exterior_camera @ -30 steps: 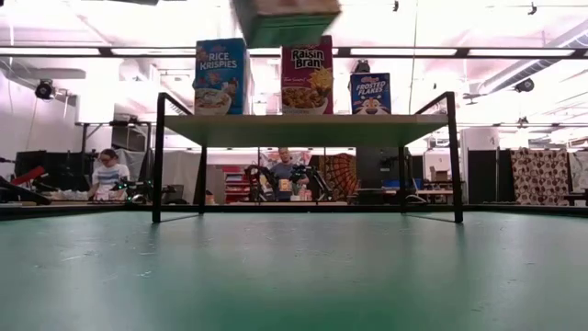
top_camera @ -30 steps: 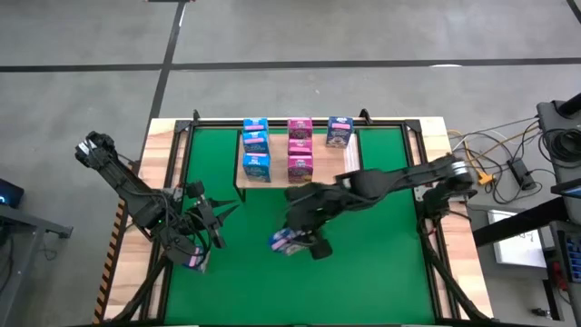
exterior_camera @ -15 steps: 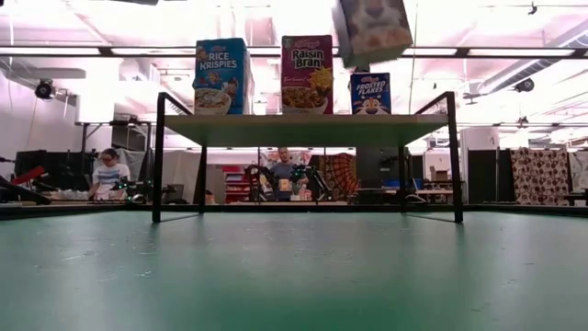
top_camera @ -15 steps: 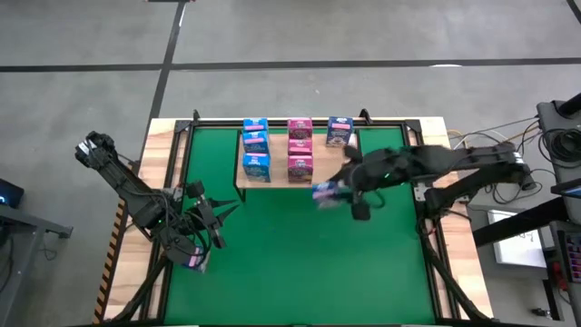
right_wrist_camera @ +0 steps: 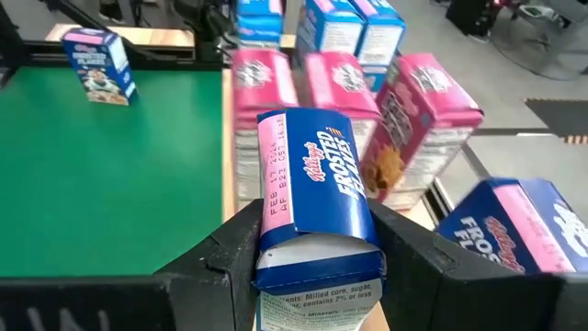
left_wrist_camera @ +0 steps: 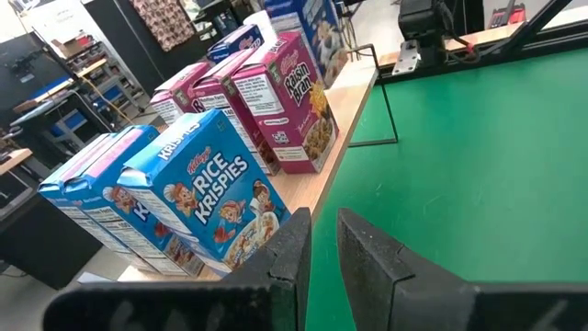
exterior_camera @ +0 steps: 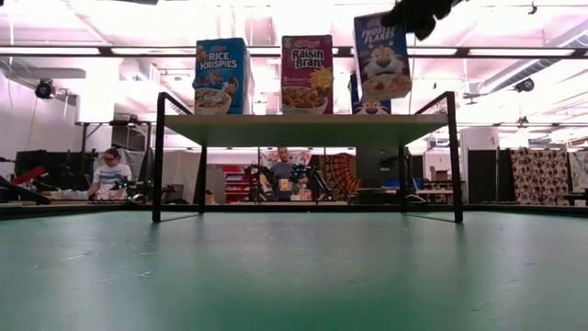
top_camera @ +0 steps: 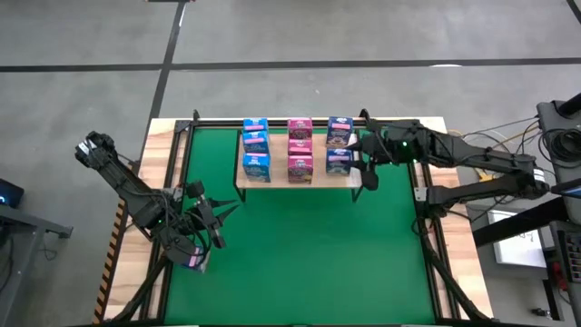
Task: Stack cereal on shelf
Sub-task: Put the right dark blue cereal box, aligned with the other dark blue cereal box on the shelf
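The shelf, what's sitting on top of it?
The shelf holds three Rice Krispies boxes and three Raisin Bran boxes. One Frosted Flakes box stands behind another in the right gripper, mostly covered in the low view.

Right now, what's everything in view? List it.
light-wood shelf with thin black metal frame: one, light wood, at the back of the mat.
light blue Rice Krispies cardboard boxes: three, light blue, in a row on the shelf's left side.
pink Raisin Bran cardboard boxes: three, pink, in a row on the shelf's middle.
dark blue Frosted Flakes cardboard boxes: three, dark blue. One is at the shelf's back right, one is held just above its front right, and one is on the mat by the left arm.
green mat: one, green, covers the tabletop.
pale wooden tabletop: one, under the mat.
people: two, in the room behind.
left gripper: shut, empty, over the mat's front left.
right gripper: shut on the held box.
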You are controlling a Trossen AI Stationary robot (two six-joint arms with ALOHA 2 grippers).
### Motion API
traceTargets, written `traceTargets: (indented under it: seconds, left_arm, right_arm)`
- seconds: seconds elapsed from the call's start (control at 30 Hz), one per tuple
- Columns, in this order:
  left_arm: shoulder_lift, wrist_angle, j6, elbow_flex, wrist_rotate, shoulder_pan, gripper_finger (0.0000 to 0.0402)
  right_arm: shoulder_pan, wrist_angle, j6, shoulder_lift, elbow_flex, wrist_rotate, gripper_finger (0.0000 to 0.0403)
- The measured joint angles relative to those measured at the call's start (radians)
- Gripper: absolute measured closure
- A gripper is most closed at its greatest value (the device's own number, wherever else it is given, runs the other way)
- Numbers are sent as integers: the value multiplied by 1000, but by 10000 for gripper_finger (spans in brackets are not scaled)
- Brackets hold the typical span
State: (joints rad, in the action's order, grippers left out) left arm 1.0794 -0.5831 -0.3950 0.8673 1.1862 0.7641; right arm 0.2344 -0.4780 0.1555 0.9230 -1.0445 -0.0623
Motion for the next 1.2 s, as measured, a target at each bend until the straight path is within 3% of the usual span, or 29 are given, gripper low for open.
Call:
traceTargets:
  seconds: [0.2, 0.43, 0.7, 1.2]
  left_arm:
    - [0, 0, 0, 0, 0, 0, 362]
    - [0, 0, 2, 0, 0, 0, 362]
    - [0, 0, 5, 0, 0, 0, 362]
    - [0, 0, 5, 0, 0, 0, 362]
  right_arm:
    - [116, 51, 40, 14, 50, -120, 246]
    - [197, 52, 51, 49, 51, -155, 246]
    - [203, 73, 47, 76, 51, -150, 243]
    - [206, 52, 13, 96, 1, -118, 174]
